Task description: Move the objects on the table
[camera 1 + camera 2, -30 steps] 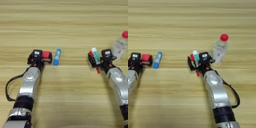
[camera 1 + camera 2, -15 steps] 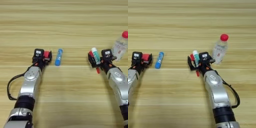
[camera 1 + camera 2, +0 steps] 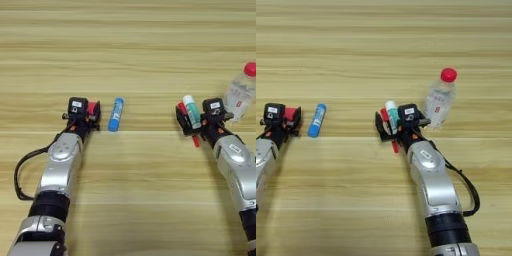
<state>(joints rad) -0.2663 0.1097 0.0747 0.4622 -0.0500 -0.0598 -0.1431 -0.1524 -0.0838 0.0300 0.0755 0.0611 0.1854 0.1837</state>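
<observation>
On the wood table [image 3: 130,45], left of centre, a red cube [image 3: 92,108] sits between the left gripper's [image 3: 90,116] fingers, which are clamped on it. Over the last second cube and gripper have slid slightly toward the blue tube [image 3: 116,114], now just beside them, and the gripper is at rest. At right, the right gripper [image 3: 390,125] is open around a white-and-green tube [image 3: 391,114] with a red marker [image 3: 390,131], near the upright bottle [image 3: 440,100].
</observation>
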